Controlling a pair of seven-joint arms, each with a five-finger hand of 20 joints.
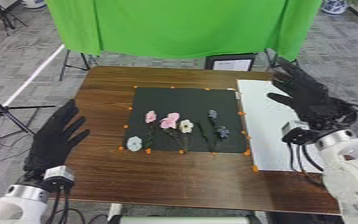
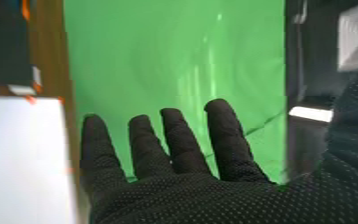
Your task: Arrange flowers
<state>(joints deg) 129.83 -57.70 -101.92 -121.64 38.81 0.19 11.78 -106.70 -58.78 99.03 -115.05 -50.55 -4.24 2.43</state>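
Five small artificial-looking flowers lay across the near half of the square black mat (image 1: 171, 97): a small pink bloom (image 1: 151, 116) toward its left side, a larger pink bloom (image 1: 169, 120) just beside that, a cream-white bloom (image 1: 186, 126) near the middle, and two dark blue-violet flower clusters (image 1: 222, 132) toward the right. Thin stems ran from the pink and cream blooms toward the mat's near edge. A pale blue, rounded flower (image 1: 134, 144) lay at the mat's near left corner.

Small orange markers (image 1: 182, 151) dotted the mat's border, and a long white sheet (image 1: 269, 130) lay along its right side. All this was on the brown wooden worktop (image 1: 104, 107).

Left of the mat, the left hand (image 1: 53, 142), gloved in black fabric, was open and empty, its fingers extended. Right of the mat, above the white sheet's outer side, was the right hand (image 1: 310, 100), likewise black-gloved; the wrist view showed its fingers straight and spread, holding nothing. Beyond the mat hung a bright green cloth (image 1: 171, 30), with a black-framed white panel (image 1: 231, 65) by the worktop's far edge.
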